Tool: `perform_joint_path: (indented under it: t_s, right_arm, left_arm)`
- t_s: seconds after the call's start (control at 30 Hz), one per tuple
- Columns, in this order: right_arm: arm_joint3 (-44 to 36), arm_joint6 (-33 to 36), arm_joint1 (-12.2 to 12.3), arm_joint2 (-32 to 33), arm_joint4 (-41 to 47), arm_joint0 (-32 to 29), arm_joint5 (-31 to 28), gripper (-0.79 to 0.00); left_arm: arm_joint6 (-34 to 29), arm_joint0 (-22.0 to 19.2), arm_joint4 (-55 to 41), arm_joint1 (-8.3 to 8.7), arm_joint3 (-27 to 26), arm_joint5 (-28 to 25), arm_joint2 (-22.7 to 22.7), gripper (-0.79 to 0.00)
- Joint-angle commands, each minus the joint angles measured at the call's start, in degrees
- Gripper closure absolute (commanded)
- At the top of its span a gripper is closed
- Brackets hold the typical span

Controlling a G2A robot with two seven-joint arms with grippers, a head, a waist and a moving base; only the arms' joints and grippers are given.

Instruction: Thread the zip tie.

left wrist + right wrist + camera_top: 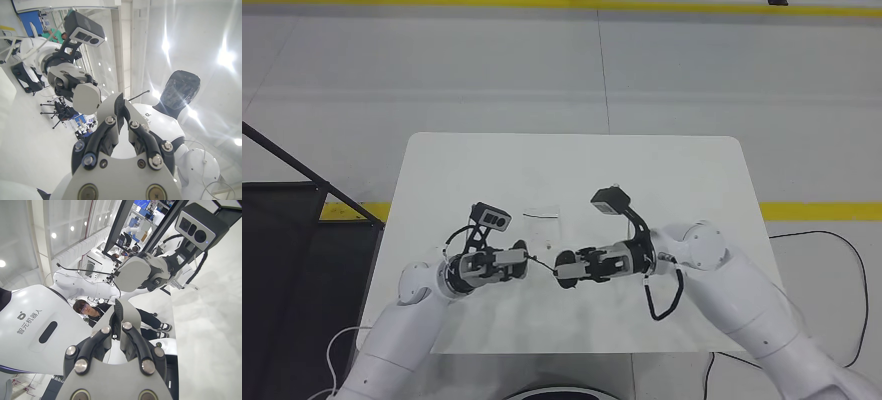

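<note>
Where the two arms meet above the near half of the white table (672, 170), the left gripper (519, 261) comes first, angled in from the left with its fingers clenched on the zip tie (540, 265). Its wrist view shows the black pads pressed together and a short length of the thin black tie jutting out past them. Between the two grippers the tie shows as a short dark strand from tip to tip. Just to the right of it, the right gripper (562, 268) faces the left one almost nose to nose, and it too is clamped on the tie. In its wrist view the strand curves from its own closed pads over to the left gripper's tips, then runs on beyond them as a long free tail. Farther back on the table, behind the gap between the grippers, lies a small clear packet (541, 213). A black cable (667, 300) loops below the right forearm.
</note>
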Motion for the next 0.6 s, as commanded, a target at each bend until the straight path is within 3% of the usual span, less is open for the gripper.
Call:
perform_joint_path:
  t_s: [0.0,0.57]
  right_arm:
    - [-0.5,-0.3,0.3,0.6,0.7,-0.3,-0.3,0.000]
    - [-6.8,-1.8,4.2,6.8,3.5,-5.1,-1.9,0.000]
  left_arm:
    - [0.1,0.3,0.1,-0.09,-0.2,-0.1,-0.7,0.000]
    - [8.1,4.0,12.3,-0.33,-2.1,-8.1,-4.9,0.000]
